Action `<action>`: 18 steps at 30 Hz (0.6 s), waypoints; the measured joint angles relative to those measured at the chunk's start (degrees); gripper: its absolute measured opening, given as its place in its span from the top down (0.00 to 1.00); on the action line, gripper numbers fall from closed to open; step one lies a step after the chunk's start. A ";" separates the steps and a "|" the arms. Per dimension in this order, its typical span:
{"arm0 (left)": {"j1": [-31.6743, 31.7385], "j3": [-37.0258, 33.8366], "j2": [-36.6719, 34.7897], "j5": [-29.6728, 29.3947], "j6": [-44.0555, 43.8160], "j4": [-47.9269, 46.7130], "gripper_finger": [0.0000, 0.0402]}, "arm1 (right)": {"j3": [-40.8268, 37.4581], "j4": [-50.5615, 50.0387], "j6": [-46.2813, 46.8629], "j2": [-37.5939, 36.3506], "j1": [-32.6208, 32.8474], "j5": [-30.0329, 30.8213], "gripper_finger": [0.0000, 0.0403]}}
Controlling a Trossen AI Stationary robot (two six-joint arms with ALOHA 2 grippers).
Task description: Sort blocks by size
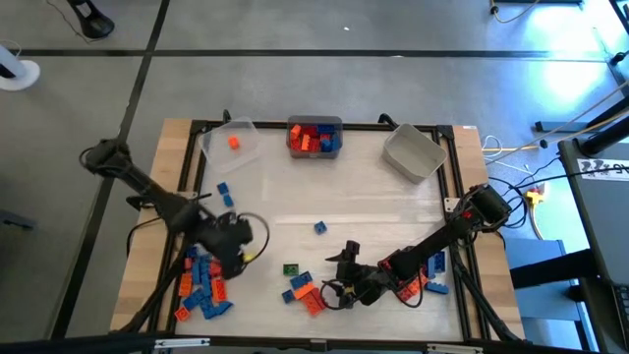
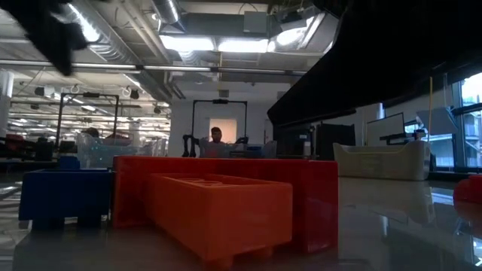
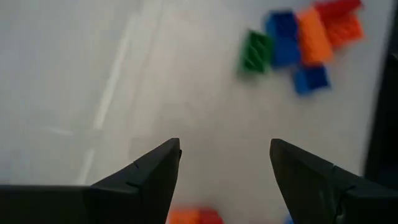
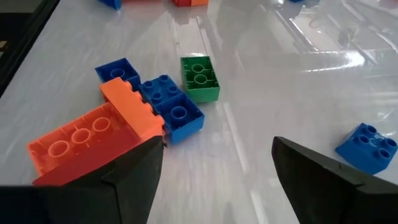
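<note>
Studded blocks lie flat on the table in groups. A left pile (image 1: 201, 285) of blue, orange and red ones sits near the front edge. A small cluster (image 1: 303, 287) of orange, blue and red ones lies front centre, with a green block (image 1: 291, 268) beside it and a lone blue block (image 1: 320, 227) farther back. My left gripper (image 1: 236, 246) is open and empty above the table by the left pile (image 3: 224, 149). My right gripper (image 1: 344, 280) is open and empty just right of the cluster; its wrist view (image 4: 217, 146) shows the orange block (image 4: 81, 140), blue blocks (image 4: 171, 102) and green block (image 4: 199, 78).
Along the far edge stand a clear bin (image 1: 231, 143) with one orange block, a middle bin (image 1: 314, 136) holding red, orange and blue blocks, and a grey bin (image 1: 413, 152). More blocks (image 1: 432, 275) lie under my right arm. The table's middle (image 1: 373, 206) is bare but for the lone blue block.
</note>
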 joint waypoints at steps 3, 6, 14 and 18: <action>-6.01 0.00 0.00 0.01 -4.23 -0.10 0.41 | 0.00 -0.02 0.71 0.00 0.01 -0.21 0.26; -10.79 0.00 0.02 -0.04 -8.21 -1.37 0.41 | 0.00 -0.02 0.97 0.00 0.02 -0.21 0.26; -18.26 0.00 0.76 -2.15 -16.43 -6.33 0.41 | 0.00 0.00 1.61 0.00 0.07 -0.74 0.26; -19.93 -0.02 3.50 -2.65 -17.16 -7.13 0.41 | 0.00 0.00 1.62 0.00 0.07 -2.11 0.26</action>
